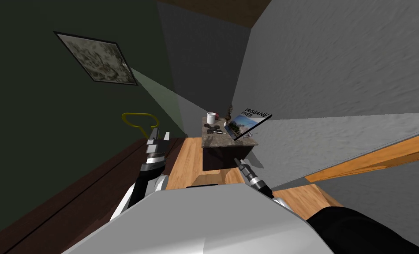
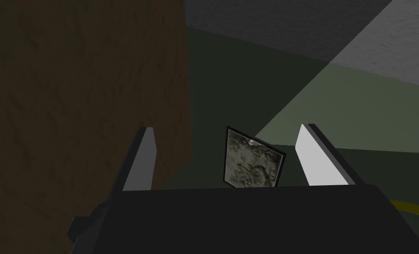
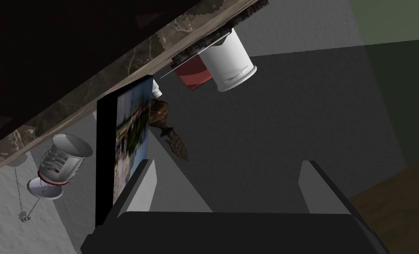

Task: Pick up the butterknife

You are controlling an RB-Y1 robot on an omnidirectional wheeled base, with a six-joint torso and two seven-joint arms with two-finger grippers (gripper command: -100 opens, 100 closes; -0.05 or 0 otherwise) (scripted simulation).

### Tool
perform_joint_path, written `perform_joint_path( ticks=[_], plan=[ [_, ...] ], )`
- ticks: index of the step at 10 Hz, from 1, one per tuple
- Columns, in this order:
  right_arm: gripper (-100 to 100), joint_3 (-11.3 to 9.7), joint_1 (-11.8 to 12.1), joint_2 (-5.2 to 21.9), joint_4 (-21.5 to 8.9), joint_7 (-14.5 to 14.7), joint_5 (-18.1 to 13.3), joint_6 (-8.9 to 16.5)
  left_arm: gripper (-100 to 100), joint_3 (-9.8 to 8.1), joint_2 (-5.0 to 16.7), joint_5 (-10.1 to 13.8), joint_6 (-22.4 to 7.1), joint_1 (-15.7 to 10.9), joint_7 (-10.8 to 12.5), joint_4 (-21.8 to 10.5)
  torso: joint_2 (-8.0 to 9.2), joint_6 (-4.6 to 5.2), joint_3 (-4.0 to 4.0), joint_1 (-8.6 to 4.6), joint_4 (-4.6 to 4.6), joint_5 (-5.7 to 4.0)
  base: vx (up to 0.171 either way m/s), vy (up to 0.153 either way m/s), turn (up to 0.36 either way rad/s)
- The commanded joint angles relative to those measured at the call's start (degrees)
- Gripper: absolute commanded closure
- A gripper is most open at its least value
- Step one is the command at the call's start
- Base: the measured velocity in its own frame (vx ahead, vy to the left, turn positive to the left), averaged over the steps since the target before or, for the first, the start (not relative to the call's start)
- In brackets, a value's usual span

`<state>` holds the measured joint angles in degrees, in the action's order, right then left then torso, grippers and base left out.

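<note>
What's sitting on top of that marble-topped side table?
A white mug, a leaning Brisbane River book, a dark figurine and small dark pieces. The book covers whatever is behind it.

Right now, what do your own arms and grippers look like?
The left gripper and right gripper match: two thin, light grey, blade-like fingers on a dark box. Behind each, the wrist is ringed silver and dark. The left forearm is white and black. I see no cables or markings.
</note>
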<state>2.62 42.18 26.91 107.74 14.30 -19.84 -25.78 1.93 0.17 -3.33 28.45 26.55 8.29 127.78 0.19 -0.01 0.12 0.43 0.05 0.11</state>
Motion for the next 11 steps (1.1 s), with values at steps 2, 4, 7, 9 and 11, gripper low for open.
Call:
perform_joint_path(
  ticks=[2, 4, 7, 9, 11],
  plan=[
    [-100, 0.73, 1.44, 3.87, -2.97, 1.04, -2.25, 1.98, 0, 0.0, 0.0, 0.0, 0.0, 0.0, 0.0, 0.0, -0.04, -0.01, -0.02, -0.04, 0.0, 0.0, -0.046, 0.124, 0.036],
    [-100, 1.17, 2.51, 6.05, -4.95, 2.02, -3.8, 2.62, 0, 0.0, 0.0, 0.0, 0.0, 0.0, 0.0, 0.0, -0.06, -0.01, -0.03, 0.01, 0.0, 0.01, -0.025, 0.129, 0.047],
    [-100, 1.58, 3.59, 8.18, -7.74, 3.01, -5.35, 3.24, 0, -0.01, 0.01, 0.0, 0.0, 0.01, 0.0, 0.0, -0.2, -0.01, -0.11, -0.25, -0.03, -0.04, -0.005, 0.078, 0.058],
    [-100, 1.98, 4.65, 10.3, -9.84, 4.03, -6.89, 3.83, 0, -0.01, 0.01, 0.0, 0.0, 0.01, 0.0, 0.0, -0.18, 0.0, -0.1, -0.12, -0.03, -0.02, -0.007, 0.109, 0.04],
    [-100, 2.36, 5.7, 12.39, -12.65, 5.07, -8.42, 4.39, 0, 0.0, 0.0, 0.0, 0.0, 0.01, 0.0, 0.0, -0.2, -0.01, -0.11, -0.04, -0.03, 0.0, 0.004, 0.13, 0.084]
  ],
)
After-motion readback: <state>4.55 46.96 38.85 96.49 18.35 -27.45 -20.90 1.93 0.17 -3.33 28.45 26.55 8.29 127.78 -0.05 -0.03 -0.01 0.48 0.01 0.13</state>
